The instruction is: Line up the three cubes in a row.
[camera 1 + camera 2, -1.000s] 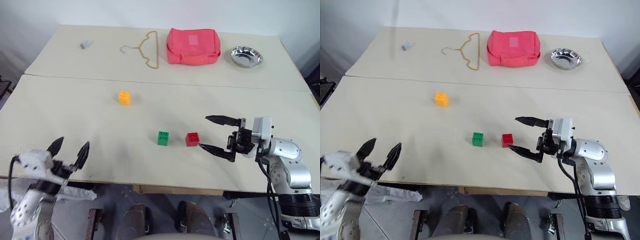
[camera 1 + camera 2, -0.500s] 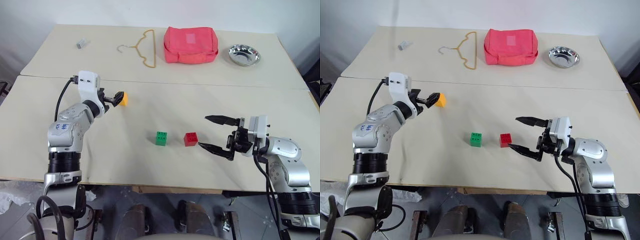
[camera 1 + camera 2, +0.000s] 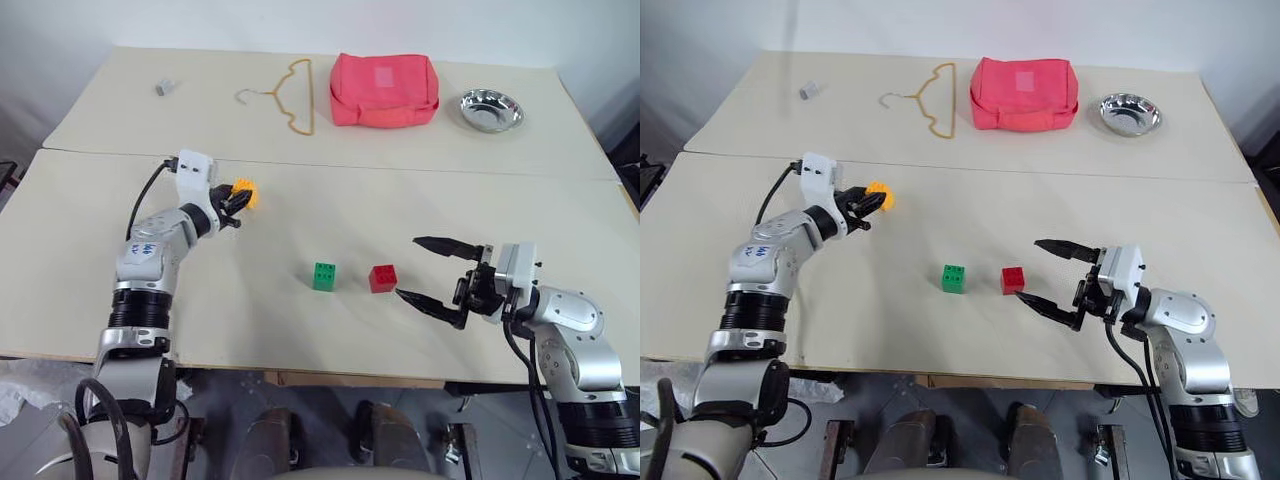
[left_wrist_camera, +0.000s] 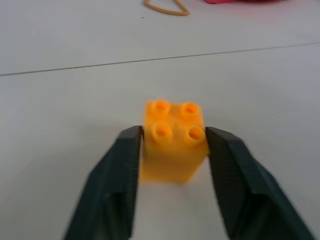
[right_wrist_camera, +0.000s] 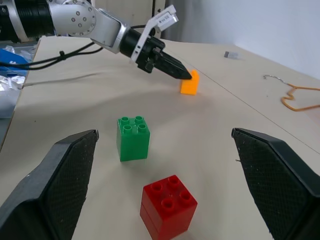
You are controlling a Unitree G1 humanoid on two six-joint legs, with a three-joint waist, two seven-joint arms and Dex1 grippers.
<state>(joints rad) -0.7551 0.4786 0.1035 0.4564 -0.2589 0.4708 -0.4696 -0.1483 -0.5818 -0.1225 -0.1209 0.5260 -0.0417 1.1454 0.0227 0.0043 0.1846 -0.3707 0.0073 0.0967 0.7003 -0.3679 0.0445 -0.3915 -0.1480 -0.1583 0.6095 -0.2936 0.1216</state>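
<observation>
left fingers (image 4: 125, 165) clamp orange-yellow cube (image 4: 174, 142); bare table (image 3: 80, 260) around.

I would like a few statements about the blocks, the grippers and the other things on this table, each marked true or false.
1. The left gripper is shut on the orange-yellow studded plastic block. True.
2. The right gripper holds the red studded plastic block. False: it is open, beside the block.
3. The green studded plastic block stands on the robot's left of the red one. True.
4. The shiny metal bowl contains the small grey object. False: that object lies at the opposite far corner.
</observation>
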